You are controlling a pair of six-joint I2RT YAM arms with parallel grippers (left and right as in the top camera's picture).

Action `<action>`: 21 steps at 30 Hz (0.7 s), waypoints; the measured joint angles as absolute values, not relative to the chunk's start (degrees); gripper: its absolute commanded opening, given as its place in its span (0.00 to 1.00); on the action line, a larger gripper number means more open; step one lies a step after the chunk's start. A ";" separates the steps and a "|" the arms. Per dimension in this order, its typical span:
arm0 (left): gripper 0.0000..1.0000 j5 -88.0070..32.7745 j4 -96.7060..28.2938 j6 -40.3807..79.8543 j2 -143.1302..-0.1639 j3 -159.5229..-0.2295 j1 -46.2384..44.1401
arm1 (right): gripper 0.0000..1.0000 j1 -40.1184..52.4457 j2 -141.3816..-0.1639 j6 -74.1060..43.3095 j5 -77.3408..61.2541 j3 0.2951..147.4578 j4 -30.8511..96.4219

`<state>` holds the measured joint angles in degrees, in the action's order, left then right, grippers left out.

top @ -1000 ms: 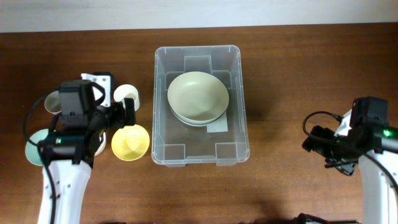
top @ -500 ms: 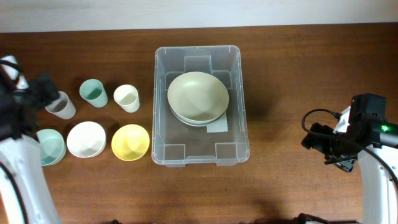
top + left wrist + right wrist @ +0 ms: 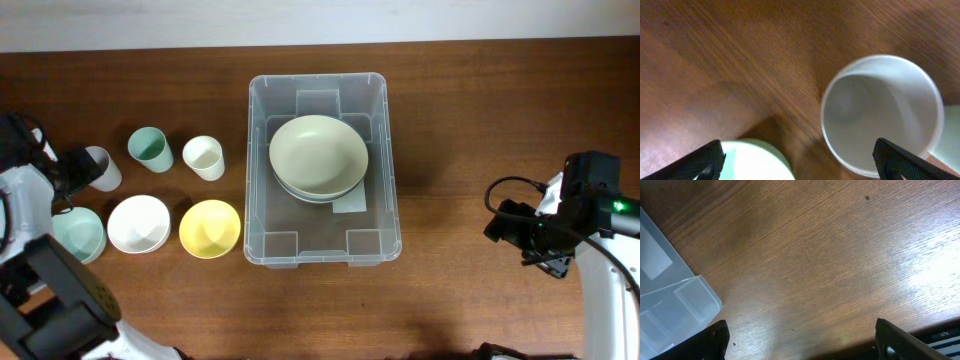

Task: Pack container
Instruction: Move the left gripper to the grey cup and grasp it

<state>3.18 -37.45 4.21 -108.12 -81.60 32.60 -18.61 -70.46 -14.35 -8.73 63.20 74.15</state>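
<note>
So, furthest left of the container [image 3: 258,170], the left gripper [image 3: 799,162] is seen hanging over the pale grey cup [image 3: 100,168]. Its jaws are spread wide with nothing gripped, so a cup pickup looks like the step in hand. In the wrist view the cup sits off toward one finger rather than between the two, so the gripper should be shifted until the cup's wall is straddled before anything is lowered. One finger inside and one outside is probably the safest bite on a thin cup like that. The mint bowl [image 3: 78,235], equally far left of the container, is close by, so it needs to be kept clear of the descending fingers. Nearer the container, a teal cup [image 3: 150,148], a cream cup [image 3: 203,157], a white bowl [image 3: 138,223] and a yellow bowl [image 3: 210,228] are lined up on the table [image 3: 480,120]. The container itself is parked mid-table with sage bowls [image 3: 318,155] stacked toward its far end, so free floor is left at its near end. Well right of the container, the right gripper [image 3: 802,337] is held wide open and empty over bare wood.
</note>
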 measured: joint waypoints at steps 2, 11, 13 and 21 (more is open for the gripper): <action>0.90 2.94 -35.73 4.43 -109.12 -81.60 32.60 | 0.89 -18.61 -70.46 -14.33 -8.73 63.20 74.32; 0.66 -2.94 -30.37 4.62 -114.30 -81.60 32.60 | 0.89 -18.61 -70.46 -14.39 -8.73 63.20 74.52; 0.53 -3.79 -30.37 4.82 -115.52 -81.60 32.60 | 0.89 -18.61 -70.46 -14.31 -8.73 63.20 74.52; 0.11 -5.30 -29.67 5.08 -116.11 -81.60 32.60 | 0.89 -18.61 -70.46 -14.31 -8.71 63.20 74.54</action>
